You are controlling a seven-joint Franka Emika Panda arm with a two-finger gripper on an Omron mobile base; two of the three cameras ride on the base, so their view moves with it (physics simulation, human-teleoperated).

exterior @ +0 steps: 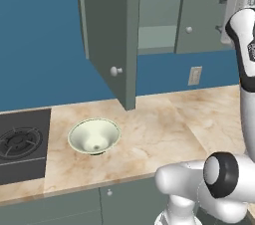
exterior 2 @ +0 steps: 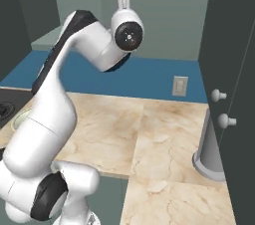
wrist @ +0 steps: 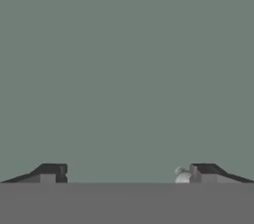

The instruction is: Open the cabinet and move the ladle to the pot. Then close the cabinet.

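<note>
Knob half hidden behind gripper fingertip.

The cabinet is flat grey-green with a pale round knob. The counter is beige veined marble, the wall blue, the bowl pale green-white.

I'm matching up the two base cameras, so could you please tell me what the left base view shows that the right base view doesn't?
Left base view alone: the grey-green wall cabinet's open door. Right base view alone: a grey cylindrical canister on the counter. Both share the marbled beige counter and the white wall socket.
</note>
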